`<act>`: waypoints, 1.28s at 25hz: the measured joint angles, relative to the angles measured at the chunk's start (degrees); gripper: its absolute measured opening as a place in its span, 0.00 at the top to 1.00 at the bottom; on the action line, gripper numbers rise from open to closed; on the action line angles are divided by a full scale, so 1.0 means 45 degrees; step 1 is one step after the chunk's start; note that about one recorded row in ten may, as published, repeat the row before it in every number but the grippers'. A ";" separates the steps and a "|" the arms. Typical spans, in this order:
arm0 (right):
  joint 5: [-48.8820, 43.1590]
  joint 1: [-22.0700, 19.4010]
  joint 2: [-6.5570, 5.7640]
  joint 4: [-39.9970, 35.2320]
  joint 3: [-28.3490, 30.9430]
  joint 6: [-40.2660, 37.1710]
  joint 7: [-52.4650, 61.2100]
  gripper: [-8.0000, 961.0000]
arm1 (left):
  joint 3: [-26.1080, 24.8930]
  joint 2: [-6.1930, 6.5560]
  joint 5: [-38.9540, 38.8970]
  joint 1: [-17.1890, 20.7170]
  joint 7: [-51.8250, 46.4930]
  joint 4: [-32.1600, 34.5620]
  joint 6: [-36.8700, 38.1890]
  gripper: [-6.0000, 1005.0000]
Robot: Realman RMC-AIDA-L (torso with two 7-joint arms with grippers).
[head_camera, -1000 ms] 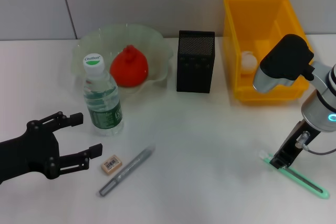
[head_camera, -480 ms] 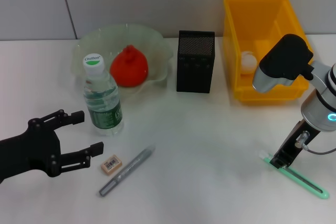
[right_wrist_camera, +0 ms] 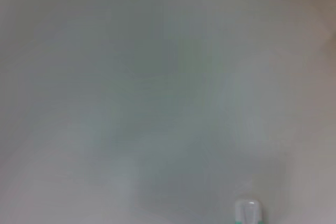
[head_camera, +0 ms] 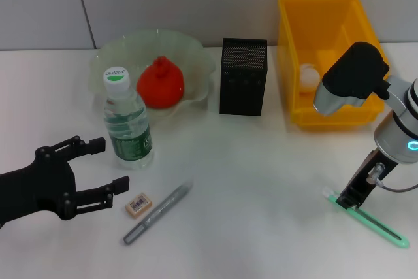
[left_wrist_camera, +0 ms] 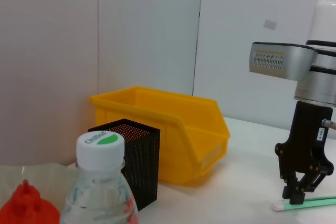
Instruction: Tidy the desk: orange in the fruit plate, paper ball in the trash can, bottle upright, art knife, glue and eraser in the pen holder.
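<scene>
The orange (head_camera: pixel 160 83) lies in the green glass fruit plate (head_camera: pixel 196 53). In front of the plate the bottle (head_camera: pixel 127 122) stands upright. Inside the yellow bin (head_camera: pixel 323 106) lies the paper ball (head_camera: pixel 308 73). My left gripper (head_camera: pixel 110 164) hangs open at the front left, just left of the eraser (head_camera: pixel 138 204) and the grey glue stick (head_camera: pixel 158 212). At the front right my right gripper (head_camera: pixel 346 200) points down, shut on the far end of the green art knife (head_camera: pixel 375 223), which lies flat on the table. The black mesh pen holder (head_camera: pixel 243 76) stands at centre back.
The left wrist view shows the bottle (left_wrist_camera: pixel 100 182), pen holder (left_wrist_camera: pixel 131 156), yellow bin (left_wrist_camera: pixel 168 129) and my right gripper (left_wrist_camera: pixel 297 196) over the knife (left_wrist_camera: pixel 315 202). A wall runs behind the white table (head_camera: pixel 261 181).
</scene>
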 joint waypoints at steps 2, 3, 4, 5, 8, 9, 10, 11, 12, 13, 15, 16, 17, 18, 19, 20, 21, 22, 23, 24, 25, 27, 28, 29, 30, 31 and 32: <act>0.0000 0.0000 0.0000 0.0000 0.0000 -0.0030 0.0000 0.87 | 0.0000 0.0000 0.0000 0.0000 0.0000 0.0000 -0.0001 0.14; 0.0001 -0.0002 0.0001 0.0000 0.0001 -0.0045 0.0002 0.87 | 0.0000 0.0000 0.0000 0.0000 0.0000 0.0000 0.0000 0.14; 0.0001 -0.0002 0.0000 0.0000 0.0001 -0.0070 0.0009 0.88 | 0.0000 0.0000 0.0000 0.0000 0.0000 0.0000 0.0000 0.14; 0.0001 -0.0004 0.0000 0.0000 0.0001 -0.0087 0.0017 0.88 | 0.0000 0.0000 0.0000 0.0000 0.0000 0.0000 0.0000 0.14; 0.0002 -0.0007 0.0000 0.0000 0.0001 -0.0110 0.0038 0.89 | -0.0001 -0.0001 0.0000 0.0000 0.0000 0.0000 0.0006 0.14; 0.0002 -0.0008 -0.0001 -0.0001 0.0001 -0.0110 0.0043 0.89 | -0.0001 0.0000 0.0000 0.0000 0.0000 0.0000 0.0009 0.14; 0.0002 -0.0009 0.0000 -0.0001 -0.0002 -0.0112 0.0049 0.90 | -0.0001 0.0000 0.0000 0.0000 0.0000 0.0000 0.0014 0.14; 0.0002 -0.0010 -0.0001 -0.0001 -0.0006 -0.0112 0.0056 0.90 | 0.0000 0.0000 -0.0001 0.0000 0.0000 0.0000 0.0018 0.14; 0.0002 -0.0010 -0.0001 0.0000 -0.0011 -0.0113 0.0064 0.90 | 0.0000 0.0000 -0.0001 0.0003 0.0000 0.0000 0.0021 0.14; 0.0002 -0.0014 -0.0001 0.0009 -0.0015 -0.0114 0.0072 0.90 | -0.0001 0.0000 -0.0001 0.0007 0.0000 0.0001 0.0021 0.14; 0.0000 -0.0033 0.0000 0.0067 -0.0020 -0.0128 0.0100 0.90 | -0.0001 0.0000 -0.0001 0.0014 0.0000 0.0000 0.0021 0.14; -0.0001 -0.0048 0.0001 0.0125 -0.0011 -0.0146 0.0113 0.90 | -0.0001 0.0000 -0.0001 0.0019 0.0000 0.0000 0.0022 0.14; 0.0000 -0.0060 0.0001 0.0200 0.0012 -0.0145 0.0127 0.90 | 0.0000 0.0000 -0.0001 0.0026 0.0000 0.0000 0.0021 0.14; 0.0000 -0.0084 0.0001 0.0323 0.0046 -0.0154 0.0136 0.90 | -0.0001 0.0000 -0.0001 0.0032 0.0000 0.0000 0.0022 0.14; 0.0003 -0.0111 0.0001 0.0493 0.0079 -0.0163 0.0140 0.90 | -0.0001 0.0000 0.0000 0.0038 0.0000 0.0000 0.0023 0.14; 0.0029 -0.0142 0.0000 0.0691 0.0105 -0.0171 0.0141 0.90 | 0.0000 0.0000 -0.0001 0.0044 0.0000 0.0000 0.0022 0.14; 0.0064 -0.0178 0.0000 0.0928 0.0119 -0.0182 0.0140 0.90 | 0.0000 0.0000 -0.0001 0.0044 0.0000 0.0000 0.0022 0.14; 0.0097 -0.0203 -0.0001 0.1135 0.0130 -0.0180 0.0141 0.90 | 0.0000 0.0000 -0.0001 0.0044 0.0000 0.0000 0.0022 0.14; 0.0125 -0.0220 0.0000 0.1346 0.0132 -0.0186 0.0141 0.90 | -0.0001 0.0001 0.0000 0.0053 0.0000 -0.0001 0.0023 0.14; 0.0143 -0.0225 -0.0001 0.1532 0.0137 -0.0184 0.0140 0.90 | -0.0001 0.0001 0.0000 0.0053 0.0000 -0.0001 0.0023 0.14; 0.0156 -0.0225 -0.0001 0.1728 0.0145 -0.0183 0.0141 0.90 | -0.0001 -0.0001 -0.0001 0.0049 0.0000 0.0000 0.0026 0.14; 0.0183 -0.0217 0.0007 0.2136 0.0164 -0.0170 0.0142 0.90 | -0.0001 -0.0015 -0.0001 0.0036 0.0000 0.0000 0.0053 0.14; 0.0211 -0.0200 0.0007 0.2385 0.0178 -0.0132 0.0148 0.90 | 0.0001 -0.0016 0.0000 0.0033 0.0000 0.0000 0.0062 0.14; 0.0282 -0.0177 0.0008 0.2667 0.0219 -0.0077 0.0156 0.90 | 0.0024 -0.0016 -0.0001 0.0028 0.0000 -0.0005 0.0072 0.14; 0.0353 -0.0156 0.0009 0.2885 0.0273 -0.0006 0.0163 0.90 | 0.0055 -0.0018 -0.0001 0.0018 0.0004 -0.0009 0.0075 0.14; 0.0511 -0.0125 0.0008 0.3132 0.0375 0.0092 0.0162 0.90 | 0.0055 -0.0018 -0.0001 0.0018 0.0004 -0.0009 0.0075 0.14; 0.0660 -0.0089 0.0005 0.3330 0.0470 0.0194 0.0160 0.90 | 0.0108 -0.0027 -0.0001 0.0008 0.0057 -0.0015 0.0079 0.14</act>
